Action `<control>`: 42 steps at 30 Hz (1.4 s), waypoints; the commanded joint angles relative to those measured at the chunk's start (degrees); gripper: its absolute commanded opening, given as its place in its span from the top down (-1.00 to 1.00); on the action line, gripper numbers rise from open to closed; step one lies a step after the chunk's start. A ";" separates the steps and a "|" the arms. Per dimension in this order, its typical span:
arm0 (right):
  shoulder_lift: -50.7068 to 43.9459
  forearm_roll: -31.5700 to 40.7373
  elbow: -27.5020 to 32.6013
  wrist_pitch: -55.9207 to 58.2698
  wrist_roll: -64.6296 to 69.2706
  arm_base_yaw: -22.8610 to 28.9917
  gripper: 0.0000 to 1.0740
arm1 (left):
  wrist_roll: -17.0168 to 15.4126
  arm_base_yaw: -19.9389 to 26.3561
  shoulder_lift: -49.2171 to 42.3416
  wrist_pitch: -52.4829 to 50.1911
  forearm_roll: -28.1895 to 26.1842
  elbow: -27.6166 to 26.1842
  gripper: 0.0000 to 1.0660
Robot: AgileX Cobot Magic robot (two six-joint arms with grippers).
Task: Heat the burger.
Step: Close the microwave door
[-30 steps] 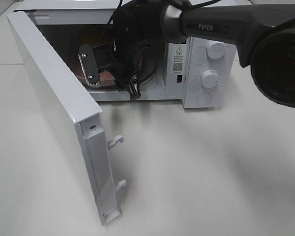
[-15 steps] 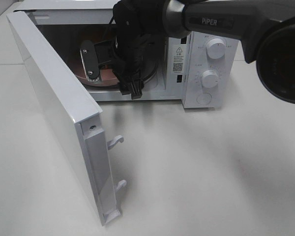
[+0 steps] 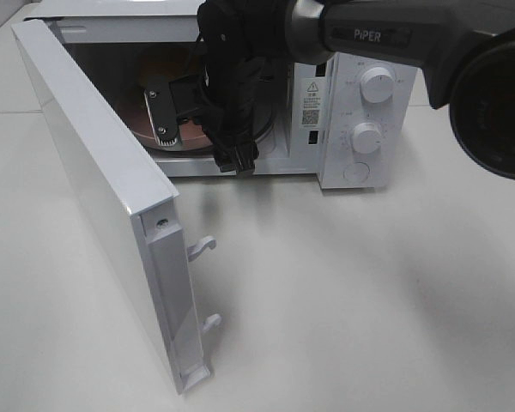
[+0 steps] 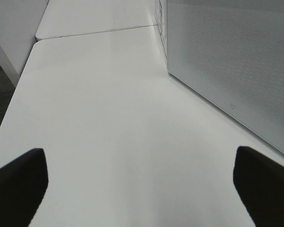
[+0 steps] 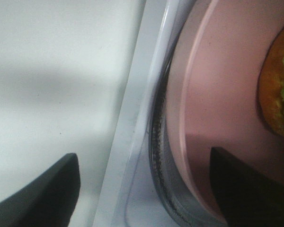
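The burger (image 5: 277, 94), an orange-brown bun with green filling, lies on a pink plate (image 5: 213, 118) in the right wrist view. That plate (image 3: 139, 122) rests on the glass turntable (image 5: 158, 156) inside the open white microwave (image 3: 360, 94). My right gripper (image 3: 197, 137) reaches into the oven's mouth and stands open over the plate's near rim, its dark fingers (image 5: 42, 189) apart and holding nothing. In the high view the wrist hides part of the burger. My left gripper (image 4: 139, 189) hangs open over bare table beside the door, out of the high view.
The microwave door (image 3: 94, 172) swings wide toward the front left, its latch hooks (image 3: 204, 247) sticking out. Its meshed outer face (image 4: 227, 61) fills one side of the left wrist view. Two knobs (image 3: 376, 86) sit on the control panel. White table (image 3: 352, 292) extends in front.
The right gripper's jaws have spread wider at the plate's rim and the hand has shifted slightly right. The plate and door have stayed put.
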 commanded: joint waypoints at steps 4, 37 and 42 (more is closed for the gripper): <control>-1.49 1.55 -0.34 1.83 -1.26 -0.11 -0.42 | -0.23 -0.34 -0.92 -0.17 -0.06 0.11 -0.89; -11.40 3.84 13.69 1.32 -1.20 -0.17 -0.42 | -0.23 -0.34 -0.92 -0.17 -0.06 0.11 -0.89; -13.29 3.84 16.33 0.17 -0.74 -0.17 -0.43 | -0.23 -0.34 -0.92 -0.17 -0.06 0.11 -0.89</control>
